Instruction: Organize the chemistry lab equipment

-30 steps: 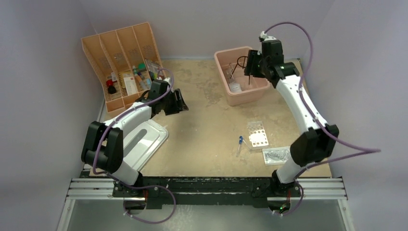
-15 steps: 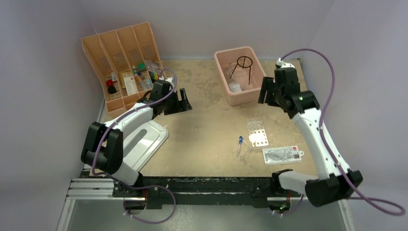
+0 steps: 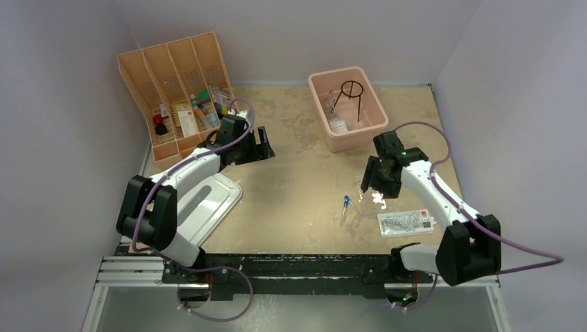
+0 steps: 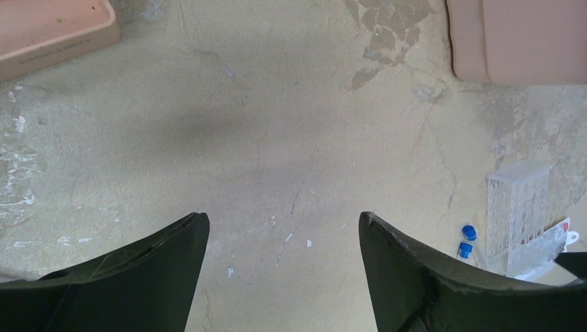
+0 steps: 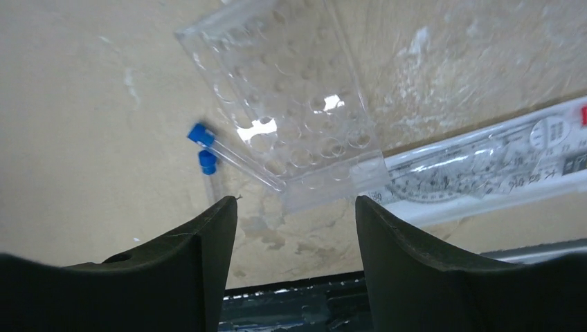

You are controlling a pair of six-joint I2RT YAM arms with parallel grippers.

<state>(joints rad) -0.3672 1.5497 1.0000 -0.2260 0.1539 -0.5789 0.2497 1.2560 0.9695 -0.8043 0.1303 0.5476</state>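
top external view: the right claw has swung away from the pink tub and now hangs over the clear rack, jaws wide and empty. the wire tripod stands inside the tub. two blue-capped tubes lie just beside the rack, with a packet on the other side, all on the worktop. the left claw has spread wide too, empty, near the orange tray. the tripod looks done — the rack is probably next.

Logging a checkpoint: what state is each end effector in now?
Left end effector: open, holding nothing.
Right end effector: open, empty, by the clear well rack.
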